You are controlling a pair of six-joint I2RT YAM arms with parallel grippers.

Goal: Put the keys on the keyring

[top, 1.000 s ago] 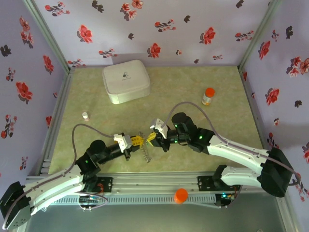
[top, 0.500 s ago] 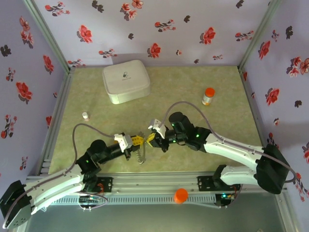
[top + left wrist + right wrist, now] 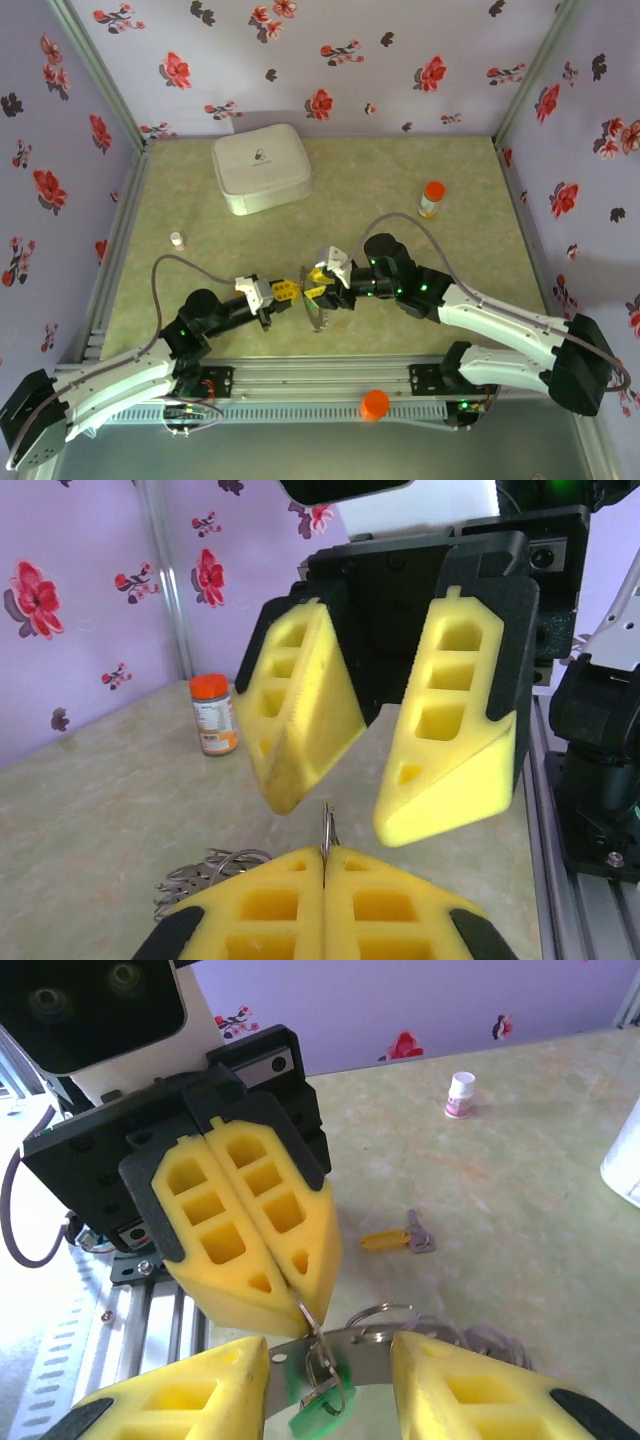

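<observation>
My left gripper (image 3: 283,292) (image 3: 325,852) is shut, its yellow pads pinching a thin wire loop of the keyring (image 3: 326,832) (image 3: 372,1352). The ring's flat grey band hangs below the left pads (image 3: 250,1230) and runs across between my right fingers. The green-headed key (image 3: 322,1412) dangles from the pinched loop. My right gripper (image 3: 320,279) (image 3: 330,1390) faces the left one tip to tip and stands open, one finger either side of the band, touching nothing. The yellow-headed key (image 3: 385,1239) lies flat on the table beyond. More of the ring's loops (image 3: 205,873) hang from the band.
A white rounded box (image 3: 260,167) sits at the back left. An orange-capped bottle (image 3: 431,199) (image 3: 213,713) stands back right and a small white bottle (image 3: 177,240) (image 3: 459,1094) at the left. The metal rail (image 3: 330,380) runs along the near edge.
My right gripper has opened and risen slightly, letting go of what it pinched. The left gripper stays shut on the keyring, which has swung right.
</observation>
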